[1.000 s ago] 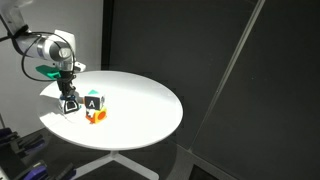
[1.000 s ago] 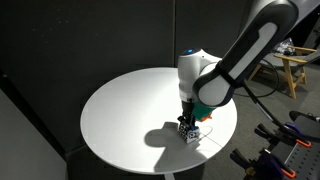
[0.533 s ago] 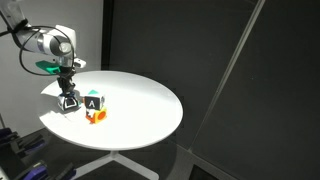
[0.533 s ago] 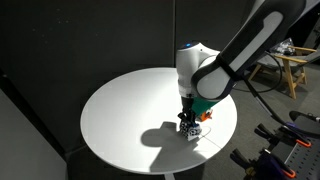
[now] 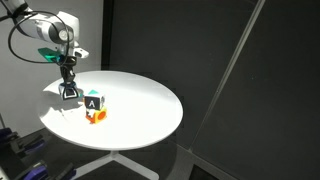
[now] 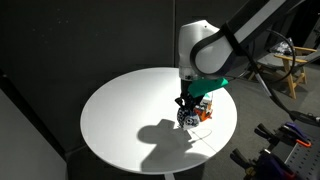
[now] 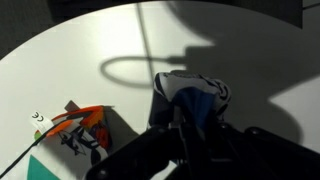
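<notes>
Lifted off the round table [image 5: 140, 105] since a second ago, my gripper [image 5: 69, 93] is grasping the white-blue cube [image 7: 195, 92] tightly.

a round white worktop [image 5: 140, 112] on a white pedestal foot [image 5: 118, 163] stands before a dark curtain [image 5: 190, 45]. a white arm [image 5: 52, 26] with a teal patch [image 5: 47, 52] on its wrist reaches down from the upper corner of the picture. its gripper [image 5: 69, 88] points straight down, its fingers clamped on a small dark-and-white block [image 5: 69, 94] over the left side of the worktop; whether the block touches the surface is hard to tell. just beside it sits a dark cube marked with a white "a" [image 5: 93, 101], and an orange block [image 5: 96, 116] lies underneath that cube.
</notes>
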Available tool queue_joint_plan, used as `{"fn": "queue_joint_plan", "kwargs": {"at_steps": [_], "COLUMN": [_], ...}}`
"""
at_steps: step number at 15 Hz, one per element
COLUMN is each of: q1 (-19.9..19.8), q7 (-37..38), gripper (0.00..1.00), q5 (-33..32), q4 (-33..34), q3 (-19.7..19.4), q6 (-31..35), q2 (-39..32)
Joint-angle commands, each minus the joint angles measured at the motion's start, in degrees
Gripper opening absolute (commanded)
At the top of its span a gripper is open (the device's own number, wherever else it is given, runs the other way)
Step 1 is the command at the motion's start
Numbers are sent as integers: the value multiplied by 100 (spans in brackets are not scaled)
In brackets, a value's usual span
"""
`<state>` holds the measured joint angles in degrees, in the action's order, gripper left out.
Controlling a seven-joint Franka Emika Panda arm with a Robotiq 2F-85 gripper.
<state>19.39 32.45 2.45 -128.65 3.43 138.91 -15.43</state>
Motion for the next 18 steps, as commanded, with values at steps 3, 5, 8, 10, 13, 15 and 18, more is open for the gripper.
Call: {"fn": "queue_joint_plan", "kwargs": {"at_steps": [3, 5, 8, 10, 13, 15, 18], "q1": [-346, -447, -594, -674, -796, -864, -869], "q7": [480, 704, 1041, 1248, 1389, 1304, 1298], "gripper": [5, 5, 5, 5, 5, 4, 4], "q5": [304, 281, 241, 232, 369, 555, 509], "q4": [58, 104, 181, 249, 346, 400, 358], "q3": [91, 81, 68, 65, 86, 113, 116], "q6": [-218, -232, -257, -307, -576, -788, -653], "q2": [575, 681, 801, 845, 895, 929, 846]}}
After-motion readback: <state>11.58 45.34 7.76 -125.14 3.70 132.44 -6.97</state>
